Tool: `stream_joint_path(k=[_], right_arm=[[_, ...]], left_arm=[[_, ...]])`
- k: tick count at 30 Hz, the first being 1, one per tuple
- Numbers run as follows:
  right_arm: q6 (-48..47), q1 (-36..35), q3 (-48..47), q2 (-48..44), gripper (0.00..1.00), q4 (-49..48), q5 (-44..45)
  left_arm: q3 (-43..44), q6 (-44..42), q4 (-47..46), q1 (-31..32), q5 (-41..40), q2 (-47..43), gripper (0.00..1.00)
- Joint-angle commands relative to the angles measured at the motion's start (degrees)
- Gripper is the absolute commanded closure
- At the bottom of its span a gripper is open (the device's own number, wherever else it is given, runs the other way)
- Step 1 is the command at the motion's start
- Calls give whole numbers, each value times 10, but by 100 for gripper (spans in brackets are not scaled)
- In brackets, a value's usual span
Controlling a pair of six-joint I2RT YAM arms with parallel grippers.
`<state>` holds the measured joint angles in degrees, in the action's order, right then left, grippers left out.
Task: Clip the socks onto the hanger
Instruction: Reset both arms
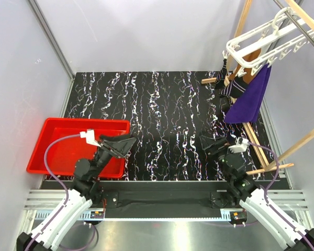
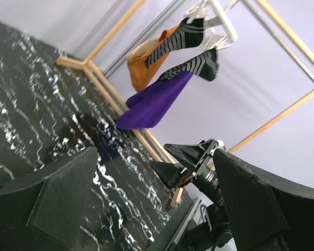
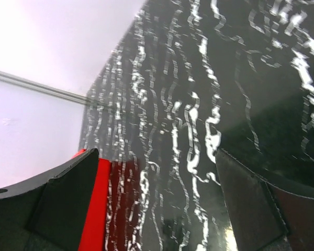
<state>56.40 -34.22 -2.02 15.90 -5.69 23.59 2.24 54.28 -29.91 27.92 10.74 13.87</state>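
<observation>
Left end effector (image 2: 156,157) gaping, socks (image 2: 194,65) hanging from hanger (image 2: 223,22), red bin (image 1: 83,121) on table

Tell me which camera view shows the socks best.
Left wrist: both striped socks hang in plain sight from the hanger. Top external shows only dark slivers beside the purple cloth. Right wrist shows none.

Black marbled table (image 1: 167,115) bears red tray (image 1: 86,122), wooden rack (image 1: 256,144).
</observation>
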Motion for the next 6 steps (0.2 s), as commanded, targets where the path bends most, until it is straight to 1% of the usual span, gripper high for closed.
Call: stream_joint_path(k=[1,6], right_arm=[[37,-1,22,1,0,50,35],[27,0,25,47,0,10,20]], left_arm=[[-124,8,-23,3,16,32,1],[-124,7,-24,4,23,45,1]])
